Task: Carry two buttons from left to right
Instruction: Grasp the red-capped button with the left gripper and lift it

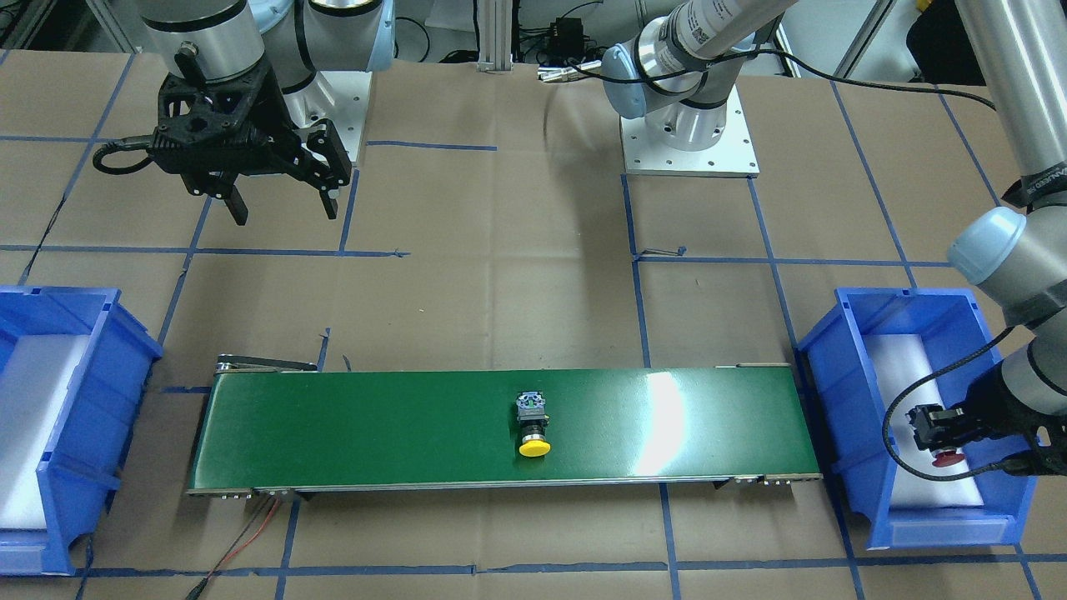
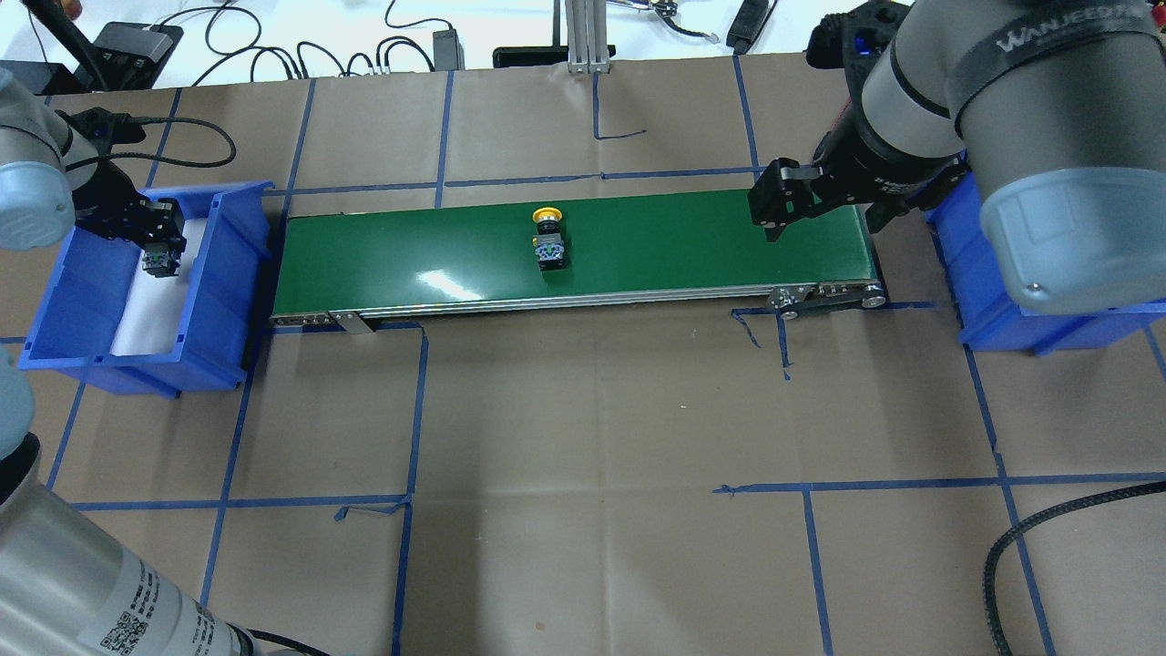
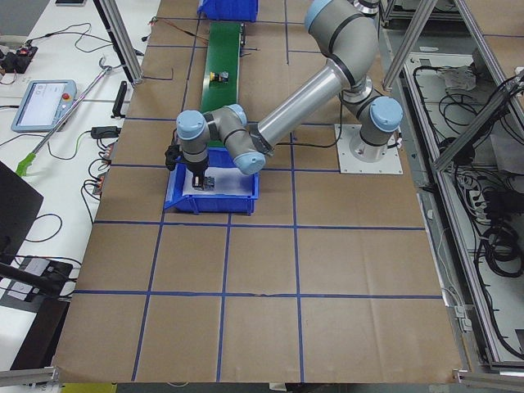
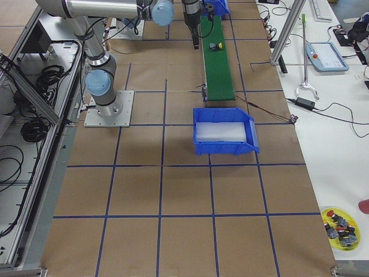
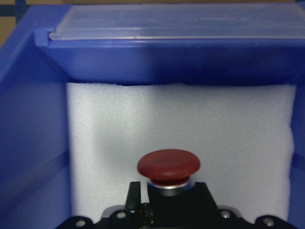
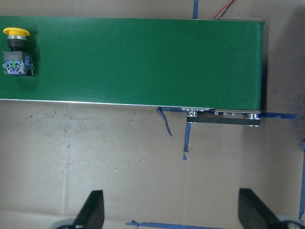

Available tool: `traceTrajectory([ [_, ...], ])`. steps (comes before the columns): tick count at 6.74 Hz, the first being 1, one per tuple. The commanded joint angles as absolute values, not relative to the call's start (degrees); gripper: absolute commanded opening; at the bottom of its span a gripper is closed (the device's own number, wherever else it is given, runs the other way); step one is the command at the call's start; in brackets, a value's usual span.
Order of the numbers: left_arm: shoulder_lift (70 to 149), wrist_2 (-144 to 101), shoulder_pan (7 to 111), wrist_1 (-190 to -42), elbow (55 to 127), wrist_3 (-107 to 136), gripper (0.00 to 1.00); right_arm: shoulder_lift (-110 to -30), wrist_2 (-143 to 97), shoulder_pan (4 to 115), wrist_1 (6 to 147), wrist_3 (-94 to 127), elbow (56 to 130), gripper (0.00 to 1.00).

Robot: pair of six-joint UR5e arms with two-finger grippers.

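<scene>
The green conveyor belt [image 1: 375,429] ran between the left bin [image 1: 821,392] and the right bin [image 1: 125,350], both blue. The left gripper [image 1: 938,435] reached into the left bin (white foam [image 5: 214,129] on its floor), clamped on the red button [image 1: 946,457]. The right gripper [image 1: 283,208] hung spread wide and held nothing, near the belt's right end. The yellow button [image 1: 532,427] lay on its side at mid-belt.

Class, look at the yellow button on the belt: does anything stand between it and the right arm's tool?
Nothing visible does. The right tool hangs open above the table, and the green belt between it and the yellow button lies bare.
</scene>
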State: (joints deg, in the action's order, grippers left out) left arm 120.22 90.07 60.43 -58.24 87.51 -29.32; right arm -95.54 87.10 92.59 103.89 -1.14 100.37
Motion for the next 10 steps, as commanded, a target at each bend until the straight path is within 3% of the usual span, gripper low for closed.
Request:
traceTrajectory([
  [1, 116.04, 90.35, 60.47, -68.41, 82.47, -29.44, 0.03, -95.62, 87.1, 92.55, 103.89, -1.06, 100.37, 1.0],
  [4, 113.38, 90.44, 60.9, -78.66, 77.17, -29.62, 0.03, -95.19, 87.1, 92.64, 103.36, -1.05, 100.63, 1.0],
  [10, 111.62, 90.7, 79.25, -79.37, 79.53, -15.5, 0.03, -87.91, 86.75, 92.64, 114.78, -1.23, 101.95, 1.0],
])
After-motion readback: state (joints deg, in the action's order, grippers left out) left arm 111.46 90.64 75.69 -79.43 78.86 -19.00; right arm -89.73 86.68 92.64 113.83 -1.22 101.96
